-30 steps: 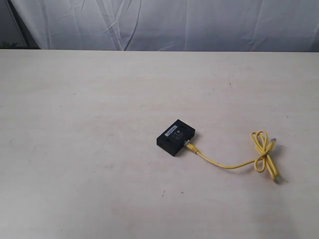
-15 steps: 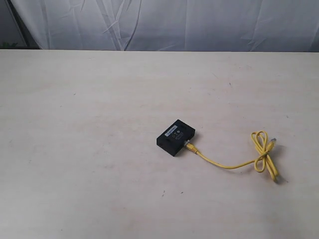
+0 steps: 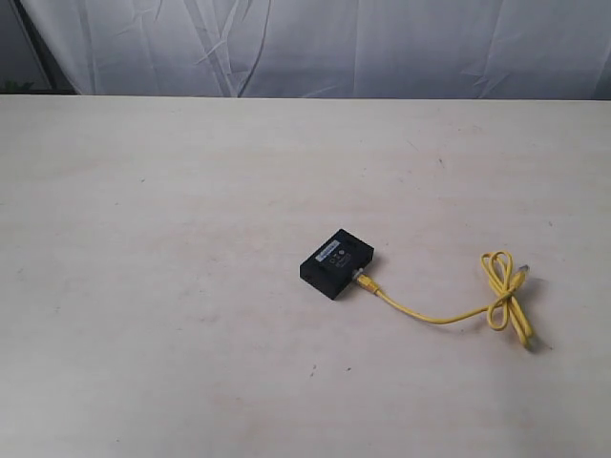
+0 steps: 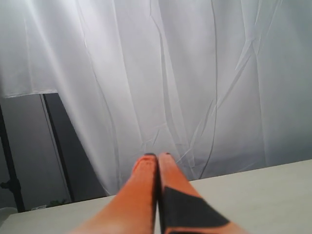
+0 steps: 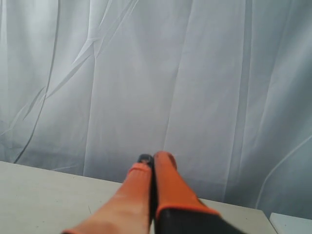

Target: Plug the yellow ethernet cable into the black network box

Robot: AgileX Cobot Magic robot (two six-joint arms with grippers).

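Bright yellow ethernet cable [image 3: 431, 320] beside the black network box [image 3: 336, 265] with its small grey-white label [image 3: 328, 251], pale cream table [image 3: 172, 248] faintly speckled, creased white curtain [image 3: 334, 48] behind, and left gripper [image 4: 156, 157] and right gripper [image 5: 153, 158] both orange with black patches.

Diffuse, even light — the pale table [image 3: 172, 210] looked washed out; the yellow ethernet cable [image 3: 503, 306] cast a faint shadow. The left gripper [image 4: 157, 156] and right gripper [image 5: 154, 157] were blurred near the lens.
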